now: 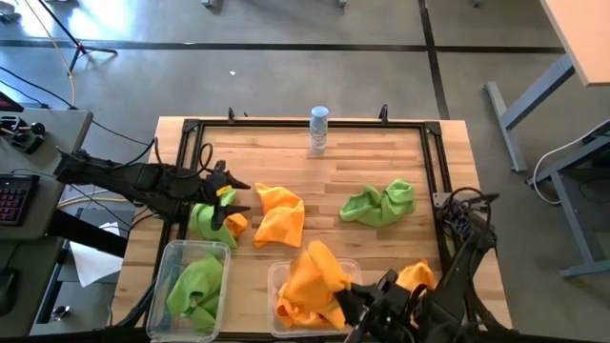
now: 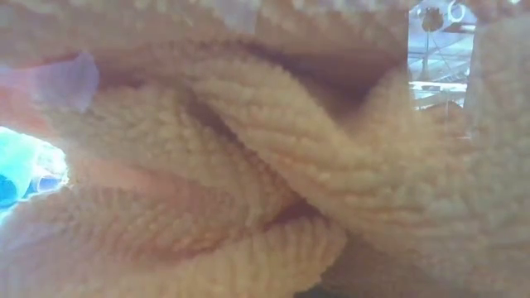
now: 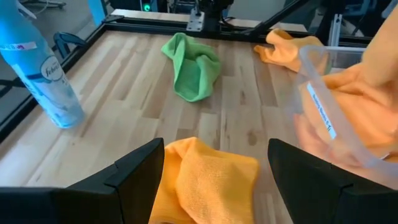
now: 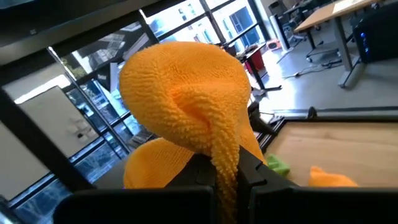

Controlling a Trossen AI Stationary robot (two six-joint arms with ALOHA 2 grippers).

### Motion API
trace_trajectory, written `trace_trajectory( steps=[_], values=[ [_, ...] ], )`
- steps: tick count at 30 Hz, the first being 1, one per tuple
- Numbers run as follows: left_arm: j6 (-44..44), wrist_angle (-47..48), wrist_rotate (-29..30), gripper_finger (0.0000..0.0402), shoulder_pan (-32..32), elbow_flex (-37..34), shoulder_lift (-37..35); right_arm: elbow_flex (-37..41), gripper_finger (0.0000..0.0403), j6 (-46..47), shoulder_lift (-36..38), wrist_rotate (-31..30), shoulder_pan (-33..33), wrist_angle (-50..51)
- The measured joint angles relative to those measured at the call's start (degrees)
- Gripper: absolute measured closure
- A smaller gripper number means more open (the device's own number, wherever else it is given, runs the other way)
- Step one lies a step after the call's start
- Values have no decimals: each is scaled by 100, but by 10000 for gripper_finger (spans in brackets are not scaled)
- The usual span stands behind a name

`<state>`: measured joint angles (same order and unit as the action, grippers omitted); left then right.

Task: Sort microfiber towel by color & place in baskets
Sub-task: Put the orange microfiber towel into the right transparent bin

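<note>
My left gripper [image 1: 236,198] [image 3: 214,149] is open, and its fingers hang well above the table, pointing toward an orange towel [image 1: 279,216] [image 3: 208,180] lying there. Under that arm lies a green lump [image 1: 203,219] with a bit of orange towel [image 1: 235,225] beside it. A green towel [image 1: 379,202] [image 3: 191,65] lies farther right. The narrow bin [image 1: 170,252] holds a green towel [image 1: 195,286]. The wider bin [image 1: 276,272] [image 3: 317,102] holds orange towels [image 1: 300,305]. My right gripper [image 1: 351,291] [image 4: 227,177] is shut on an orange towel [image 1: 319,267] over that bin. Another orange towel [image 1: 416,276] lies by the right arm. My right gripper pinches a narrow gathered fold of the orange towel [image 4: 225,158] between its two fingers. The rest of the towel bunches into a rounded lump [image 4: 186,93] beyond the fingertips. In the high view the lump sits over the wider bin, high above the orange towels there.
A clear spray bottle [image 1: 318,129] [image 3: 37,68] stands near the table's far edge. A black frame [image 1: 305,124] runs around the wooden top. An orange towel [image 2: 265,165] fills the low view. Bare wood lies between the bottle and the towels.
</note>
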<state>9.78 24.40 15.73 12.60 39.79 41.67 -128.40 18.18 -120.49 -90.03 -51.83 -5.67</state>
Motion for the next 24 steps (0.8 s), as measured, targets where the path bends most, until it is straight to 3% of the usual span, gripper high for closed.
trace_trajectory(
  steps=[19,21,24],
  values=[
    [317,-21,16,129,368,0,22,0,403,1160,-1150,22,6,214],
    [317,-35,18,129,396,0,21,0,403,1213,-1271,254,56,481],
    [317,-33,25,129,440,0,22,0,403,1815,-1376,1134,166,1359]
  ],
)
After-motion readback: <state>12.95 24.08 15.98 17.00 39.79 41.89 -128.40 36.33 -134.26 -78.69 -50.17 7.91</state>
